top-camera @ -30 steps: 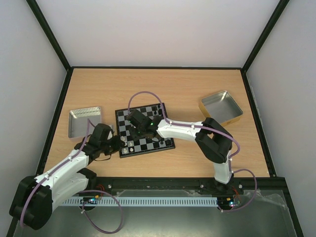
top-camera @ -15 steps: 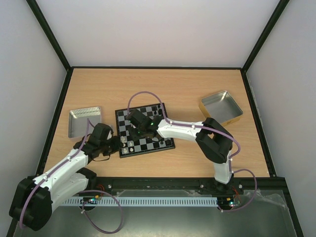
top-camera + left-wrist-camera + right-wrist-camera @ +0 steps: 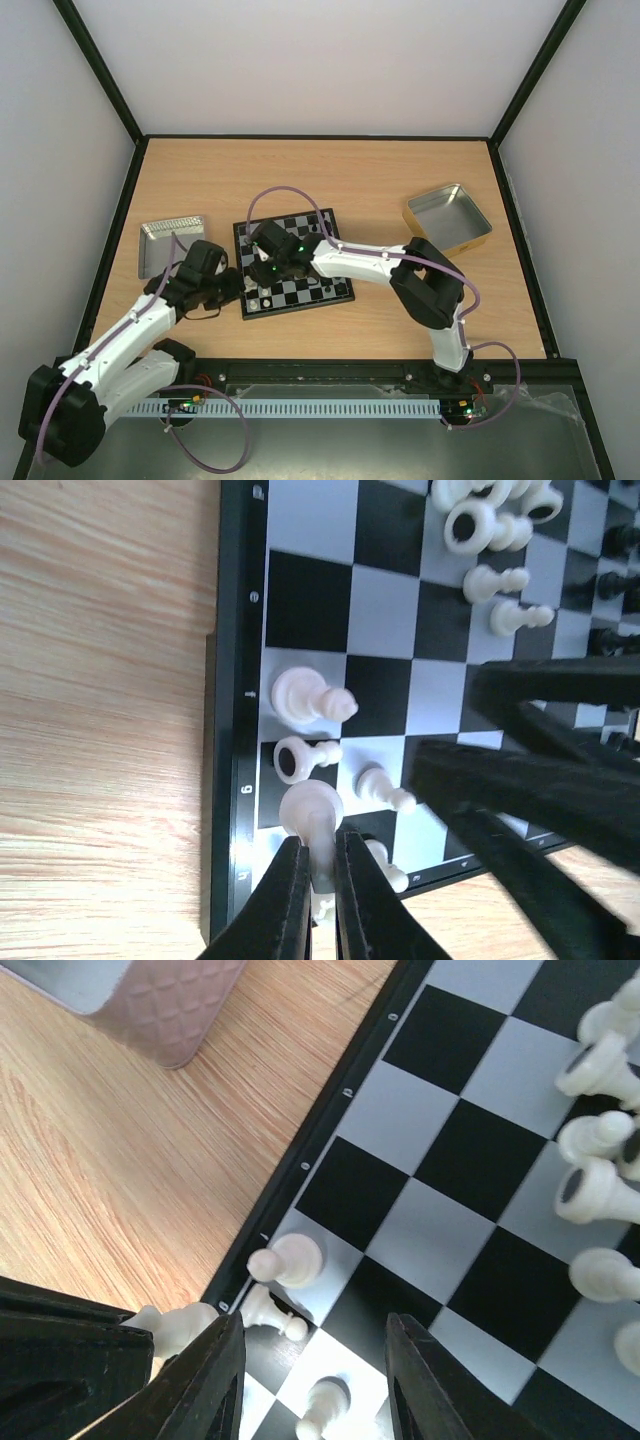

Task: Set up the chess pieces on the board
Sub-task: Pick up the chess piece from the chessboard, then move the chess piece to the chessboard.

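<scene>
The board [image 3: 293,262] lies mid-table with tiny chess pieces on it. My left gripper [image 3: 243,289] is at its near-left corner. In the left wrist view it [image 3: 320,858] is shut on a cream-white piece [image 3: 316,815] over the board's edge squares [image 3: 390,610]. White pawns [image 3: 310,697] stand beside it, and black pieces [image 3: 615,580] are at the far side. My right gripper [image 3: 262,270] hovers over the same corner, open and empty [image 3: 315,1365]. Below it are a standing white pawn [image 3: 287,1260], a toppled white piece [image 3: 268,1315] and the held piece [image 3: 175,1328].
A silver tin [image 3: 170,243] sits left of the board and shows in the right wrist view [image 3: 150,1000]. A gold-sided tin [image 3: 448,217] sits at the right. More white pieces [image 3: 600,1130] crowd the board's middle. The two grippers are very close together.
My right gripper has moved left across the board towards the near-left corner. My left gripper has shifted slightly away from me, still shut on the white piece.
</scene>
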Tool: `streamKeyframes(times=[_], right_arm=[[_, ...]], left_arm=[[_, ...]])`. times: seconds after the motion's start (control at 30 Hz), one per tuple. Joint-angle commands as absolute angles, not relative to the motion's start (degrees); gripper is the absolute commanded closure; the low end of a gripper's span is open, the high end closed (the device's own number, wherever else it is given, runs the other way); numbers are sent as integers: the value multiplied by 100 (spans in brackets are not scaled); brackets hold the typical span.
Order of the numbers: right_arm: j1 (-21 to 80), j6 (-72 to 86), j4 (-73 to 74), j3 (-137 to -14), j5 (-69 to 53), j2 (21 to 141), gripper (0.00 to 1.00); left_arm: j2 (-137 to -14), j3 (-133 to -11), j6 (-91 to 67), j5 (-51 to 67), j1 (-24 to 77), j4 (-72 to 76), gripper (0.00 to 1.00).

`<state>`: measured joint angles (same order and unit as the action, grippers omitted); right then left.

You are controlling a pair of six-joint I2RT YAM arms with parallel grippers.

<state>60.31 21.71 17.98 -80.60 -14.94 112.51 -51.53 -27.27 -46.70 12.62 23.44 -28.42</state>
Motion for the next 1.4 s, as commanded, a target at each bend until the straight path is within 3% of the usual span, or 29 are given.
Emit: streamKeyframes(times=[0.0, 0.33, 0.53, 0.97, 1.23, 1.37], right_arm=[[6145, 2073, 2073, -8368, -1486, 11491, 62], [6298, 2085, 2218, -8520, -1333, 11700, 65], [6396, 2156, 2413, -8695, -996, 11828, 61], [6583, 2180, 2667, -8964, -722, 12078, 60], [6653, 2137, 2825, -9014, -699, 12147, 75], [6662, 2136, 2849, -9044, -659, 12208, 76]], left_arm=[[-5081, -3090, -4693, 905, 2320, -3588, 98], [-4656, -3538, -4988, -122, 2320, -4456, 98], [-4494, -3568, -5205, -566, 2320, -4693, 98], [-4270, -3637, -5326, -704, 2312, -4728, 98], [-4232, -3631, -5318, -704, 2312, -4701, 98], [-4229, -3620, -5310, -686, 2312, -4680, 98]])
